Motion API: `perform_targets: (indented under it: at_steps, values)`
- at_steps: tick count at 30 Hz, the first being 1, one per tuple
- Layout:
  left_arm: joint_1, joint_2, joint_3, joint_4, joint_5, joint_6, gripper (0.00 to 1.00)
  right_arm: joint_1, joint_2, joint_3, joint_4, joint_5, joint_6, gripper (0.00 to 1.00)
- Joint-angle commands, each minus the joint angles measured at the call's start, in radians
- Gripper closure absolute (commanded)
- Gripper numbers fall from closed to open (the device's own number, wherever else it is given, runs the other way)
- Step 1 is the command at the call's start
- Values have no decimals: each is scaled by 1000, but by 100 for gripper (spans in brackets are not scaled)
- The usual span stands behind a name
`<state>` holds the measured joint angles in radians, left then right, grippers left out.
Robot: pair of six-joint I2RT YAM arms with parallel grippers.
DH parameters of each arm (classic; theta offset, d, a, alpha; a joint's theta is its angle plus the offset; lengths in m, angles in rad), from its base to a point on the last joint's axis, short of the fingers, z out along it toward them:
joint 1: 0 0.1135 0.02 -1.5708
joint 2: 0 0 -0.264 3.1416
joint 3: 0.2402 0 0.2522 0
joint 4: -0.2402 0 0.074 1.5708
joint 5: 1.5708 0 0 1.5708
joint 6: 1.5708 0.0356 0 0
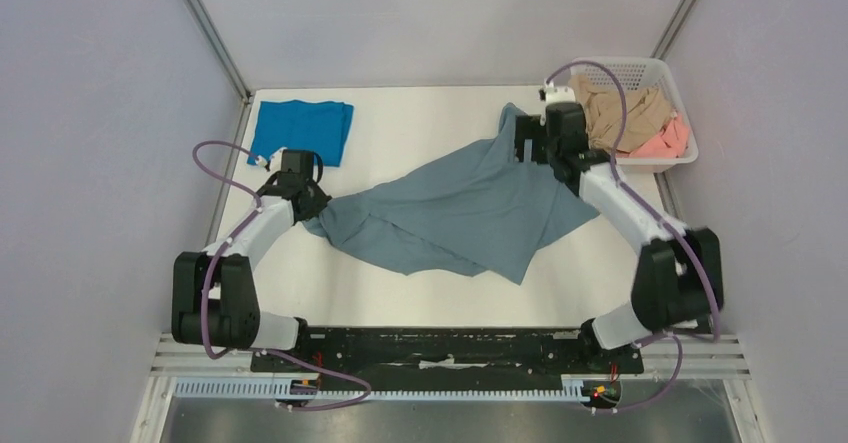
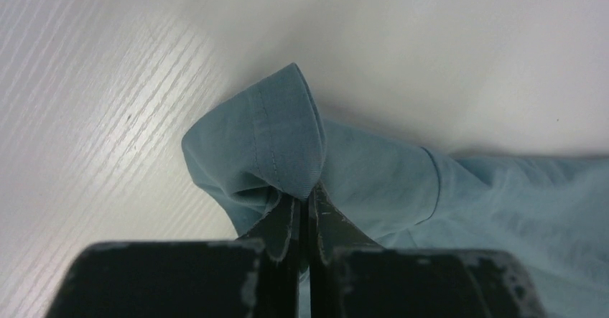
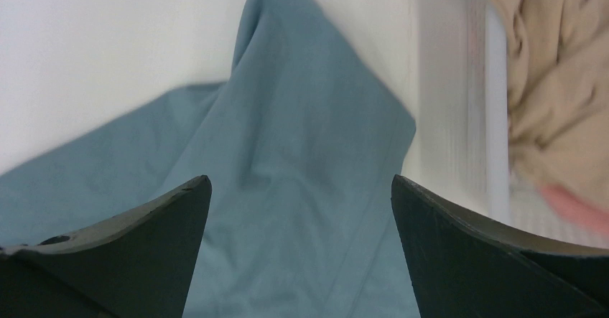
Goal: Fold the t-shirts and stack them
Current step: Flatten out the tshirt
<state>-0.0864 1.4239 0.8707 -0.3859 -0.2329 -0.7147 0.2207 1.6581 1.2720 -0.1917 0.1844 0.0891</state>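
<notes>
A large grey-blue t-shirt (image 1: pixel 460 213) lies crumpled across the middle of the table. My left gripper (image 1: pixel 312 203) is shut on its left edge; the left wrist view shows the hemmed cloth (image 2: pixel 284 138) bunched over the closed fingertips (image 2: pixel 307 203). My right gripper (image 1: pixel 528 148) is open above the shirt's far right corner, with cloth (image 3: pixel 301 174) spread below the wide-apart fingers (image 3: pixel 172 217). A folded bright blue t-shirt (image 1: pixel 302 130) lies at the far left. Tan (image 1: pixel 625 113) and pink (image 1: pixel 668 141) shirts sit in a basket.
The white basket (image 1: pixel 680 98) stands at the far right corner, close beside my right gripper; its edge and the tan cloth (image 3: pixel 553 81) show in the right wrist view. Grey walls enclose the table on three sides.
</notes>
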Motion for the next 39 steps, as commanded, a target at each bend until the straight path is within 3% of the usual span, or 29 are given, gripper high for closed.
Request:
perform_targets:
  at_steps: [1,6,11,14,28,34,36,39]
  values:
    - [4,-84,-83,31,44,-36,98,108,-322,-349,-83,44,125,2]
    - [4,-137,-125,25,47,-24,98,277,-568,-696,-125,-33,184,2]
    - [4,-166,-158,46,58,-25,98,476,-621,-747,-242,53,263,2]
    - [4,-174,-168,47,47,-22,98,519,-558,-758,-240,81,260,4]
    - [4,-176,-168,39,22,-22,98,532,-405,-756,-192,54,301,45]
    - [4,-202,-177,38,5,-22,98,511,-381,-791,-139,44,327,51]
    - [3,-208,-181,39,3,-23,98,493,-376,-811,-117,30,329,57]
    - [3,-210,-184,39,-2,-24,98,474,-386,-826,-102,46,334,75]
